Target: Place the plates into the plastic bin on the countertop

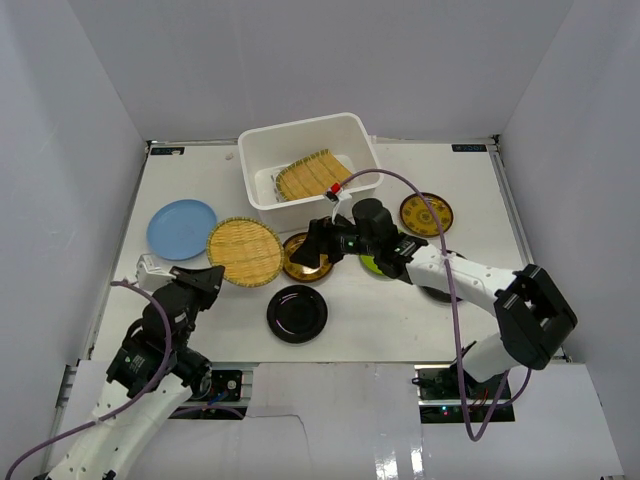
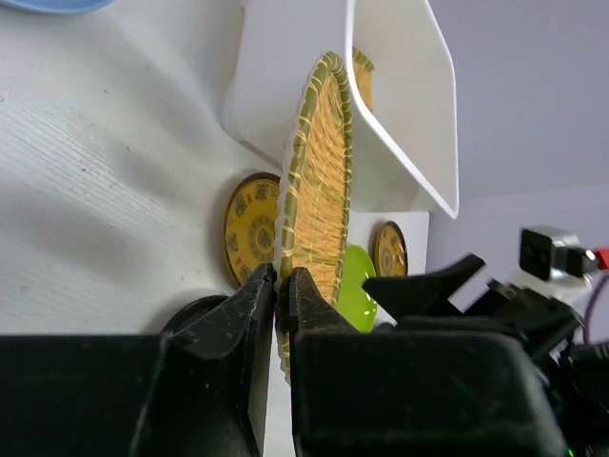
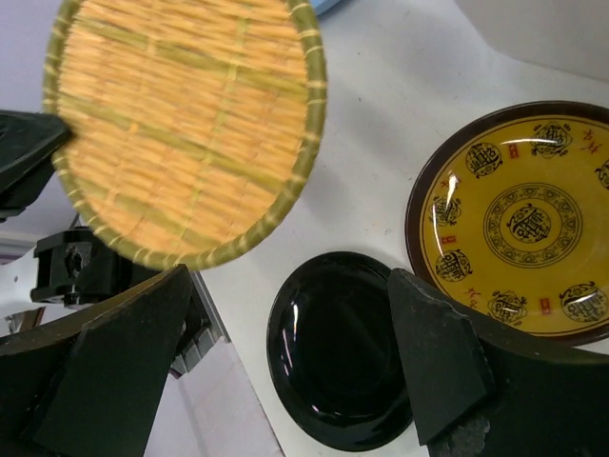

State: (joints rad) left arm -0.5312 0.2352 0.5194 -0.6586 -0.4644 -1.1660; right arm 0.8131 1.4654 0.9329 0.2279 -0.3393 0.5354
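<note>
My left gripper (image 1: 207, 277) is shut on the near rim of a woven straw-yellow plate (image 1: 244, 252). In the left wrist view that plate (image 2: 319, 190) stands edge-on between the shut fingers (image 2: 259, 303). The white plastic bin (image 1: 262, 160) stands at the back with a second woven plate (image 1: 313, 175) inside. My right gripper (image 1: 320, 242) is open and empty over a gold-patterned plate (image 1: 300, 264). In the right wrist view a glossy black plate (image 3: 347, 352) lies between the spread fingers (image 3: 438, 367). The lime green plate (image 1: 370, 266) is mostly hidden under the right arm.
A light blue plate (image 1: 182, 229) lies at the left, the black plate (image 1: 297, 313) near the front, and another gold-patterned plate (image 1: 427, 214) at the right. Pale grey walls enclose the countertop (image 1: 470, 190) on three sides.
</note>
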